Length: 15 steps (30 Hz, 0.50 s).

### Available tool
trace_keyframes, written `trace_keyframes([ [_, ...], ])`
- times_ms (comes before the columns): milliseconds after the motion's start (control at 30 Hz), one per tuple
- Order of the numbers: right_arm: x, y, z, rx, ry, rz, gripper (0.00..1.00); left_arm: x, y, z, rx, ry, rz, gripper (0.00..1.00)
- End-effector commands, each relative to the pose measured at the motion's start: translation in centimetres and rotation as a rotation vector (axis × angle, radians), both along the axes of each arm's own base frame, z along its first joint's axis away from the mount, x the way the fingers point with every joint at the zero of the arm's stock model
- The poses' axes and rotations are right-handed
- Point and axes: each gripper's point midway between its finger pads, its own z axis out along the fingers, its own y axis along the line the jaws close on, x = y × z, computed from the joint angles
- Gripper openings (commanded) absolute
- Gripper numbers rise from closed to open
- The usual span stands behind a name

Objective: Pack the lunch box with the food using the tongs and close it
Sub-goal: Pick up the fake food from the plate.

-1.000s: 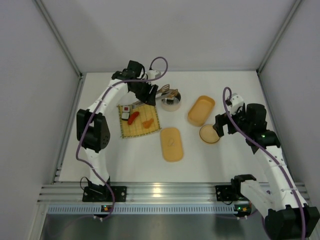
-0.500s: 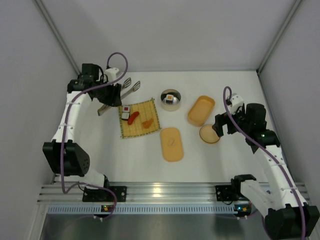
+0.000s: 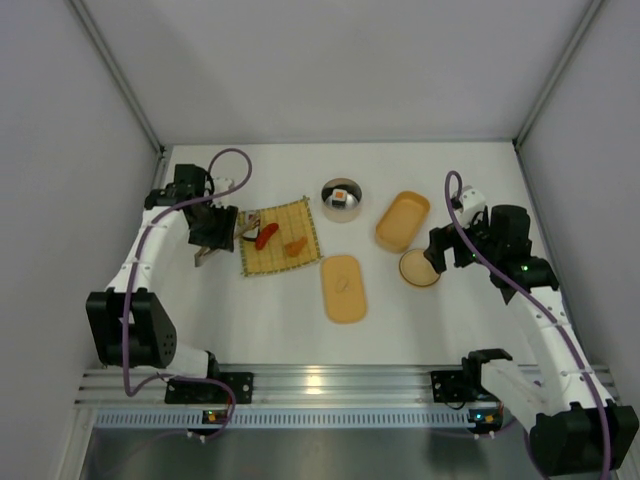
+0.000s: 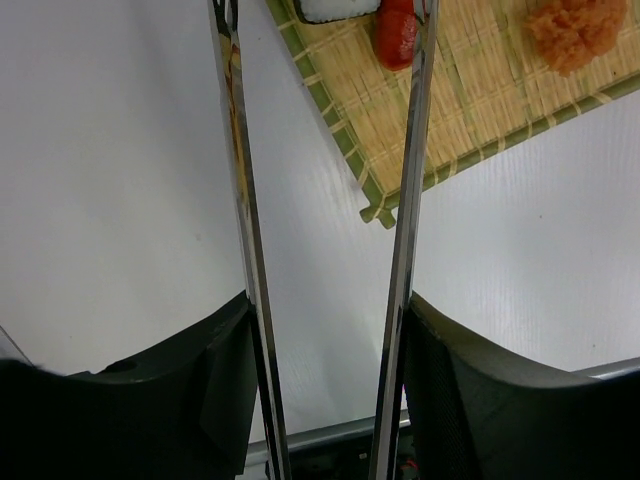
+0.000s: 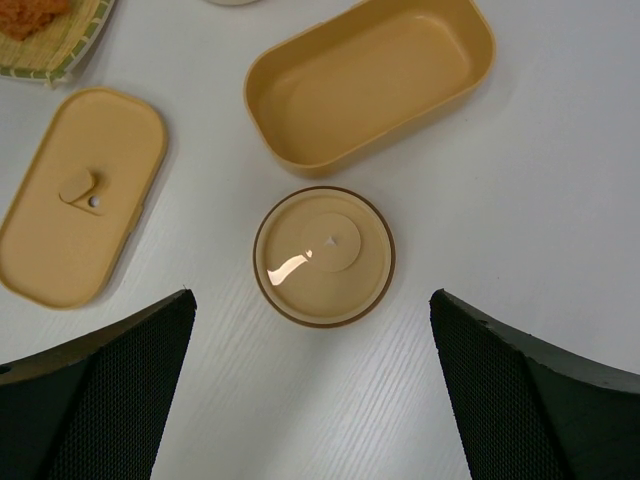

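My left gripper (image 3: pixel 213 232) (image 4: pixel 328 300) is shut on the silver tongs (image 4: pixel 410 180) (image 3: pixel 228 236), one finger pressing the outside of each arm. The tong arms stand apart and reach over the left edge of the woven mat (image 4: pixel 470 110), where a red piece of food (image 4: pixel 395 35) (image 3: pixel 265 236) and a white-and-black piece (image 4: pixel 335 8) lie between them. An orange piece (image 4: pixel 575 35) (image 3: pixel 295 247) lies further right. The open lunch box (image 3: pixel 402 220) (image 5: pixel 370 80) is empty, with its lid (image 3: pixel 344 288) (image 5: pixel 80 195) flat beside it. My right gripper (image 3: pixel 440 250) (image 5: pixel 311 300) hangs open.
A round steel bowl (image 3: pixel 341 208) to the right of the mat holds one white piece with an orange mark. A round tan lid (image 5: pixel 323 256) (image 3: pixel 419 268) lies on the table under the right gripper. Grey walls close in the table on three sides.
The left arm carried the tongs from the steel bowl out to the far left, then down to the mat's left edge. The right arm has stayed still.
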Motion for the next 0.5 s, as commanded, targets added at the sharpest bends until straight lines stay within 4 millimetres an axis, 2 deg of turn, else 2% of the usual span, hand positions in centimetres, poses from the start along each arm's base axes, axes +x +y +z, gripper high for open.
trace_keyframes([
  [0, 1.2, -0.2, 2.7, 0.010, -0.081, -0.008, 0.99, 1.4, 1.2, 1.9, 0.041, -0.125, 0.129, 0.58],
  [233, 1.4, -0.1, 2.4, 0.012, -0.070, -0.004, 0.99, 2.6, 1.6, 1.1, 0.070, -0.159, 0.157, 0.57],
  [467, 1.4, -0.2, 2.1, 0.003, -0.066, -0.004, 0.99, 3.3, 0.6, 0.6, 0.069, -0.172, 0.126, 0.56],
])
